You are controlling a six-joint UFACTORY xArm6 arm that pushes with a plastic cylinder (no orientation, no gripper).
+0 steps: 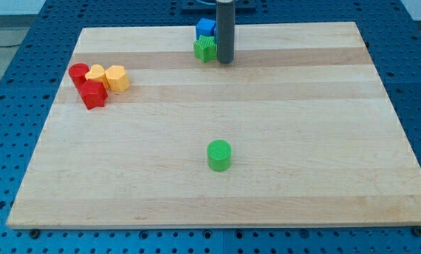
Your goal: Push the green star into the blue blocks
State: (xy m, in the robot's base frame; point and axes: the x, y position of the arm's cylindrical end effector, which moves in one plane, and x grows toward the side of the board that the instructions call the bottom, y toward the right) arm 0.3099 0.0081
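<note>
The green star [205,49] lies near the view's top centre of the wooden board, touching a blue block [205,29] just above it. The rod hides whatever blue lies further right. My tip [225,61] rests on the board right beside the green star's right side, touching or nearly touching it.
A green cylinder [220,155] stands at the lower centre. At the view's left sits a cluster: a red cylinder [78,73], a red block [92,94], a yellow block [96,74] and a yellow hexagonal block [116,77]. The wooden board [302,141] lies on a blue perforated table.
</note>
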